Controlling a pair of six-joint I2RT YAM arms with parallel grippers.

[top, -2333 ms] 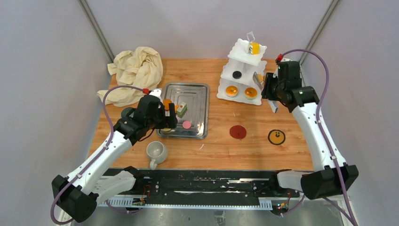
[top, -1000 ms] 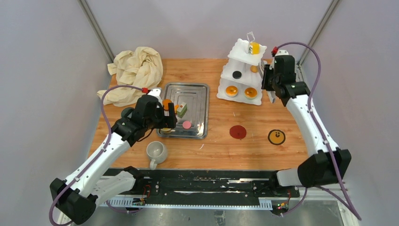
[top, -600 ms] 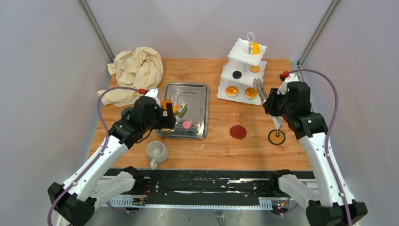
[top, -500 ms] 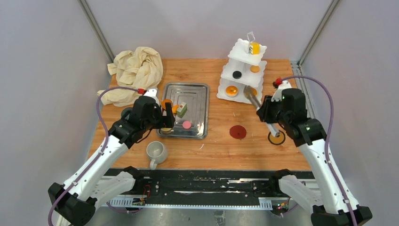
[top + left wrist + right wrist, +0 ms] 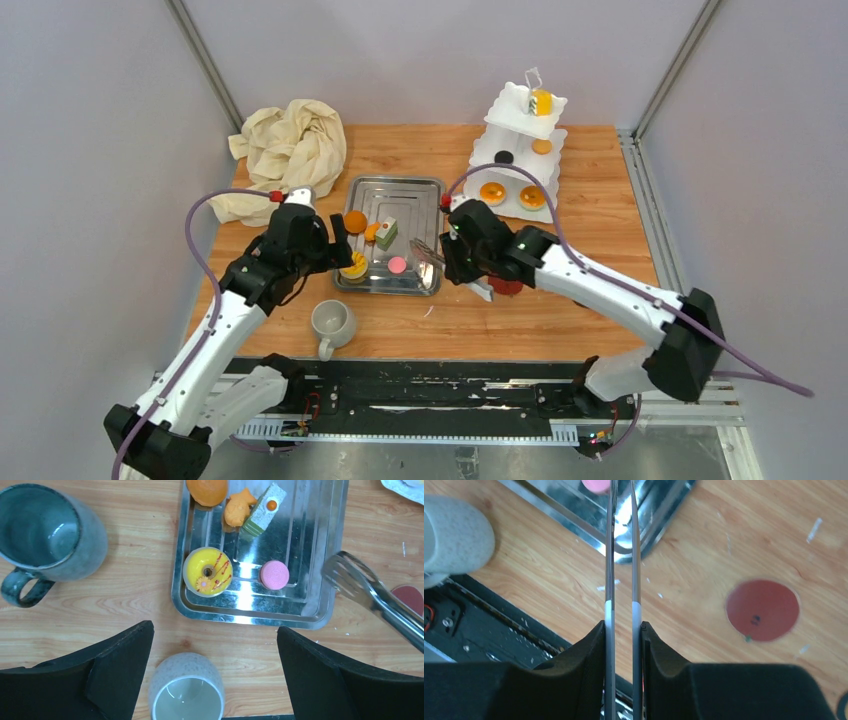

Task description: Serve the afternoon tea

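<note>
Tongs (image 5: 428, 250) clamped between right gripper (image 5: 623, 635) fingers, long axis across table (image 5: 590, 160), tips pointing left over steel tray (image 5: 305, 615) right rim, near pink cake (image 5: 274, 574) lying on tray floor. Spread wide, left gripper (image 5: 214, 632) above tray's near rim and off-white mug (image 5: 186, 690).

Top external view: high above the near edge, looking down over the whole desk (image 5: 600, 180). Both wrist views look steeply down at close range; both include the steel tray (image 5: 300, 540) and pink cake (image 5: 274, 574).
</note>
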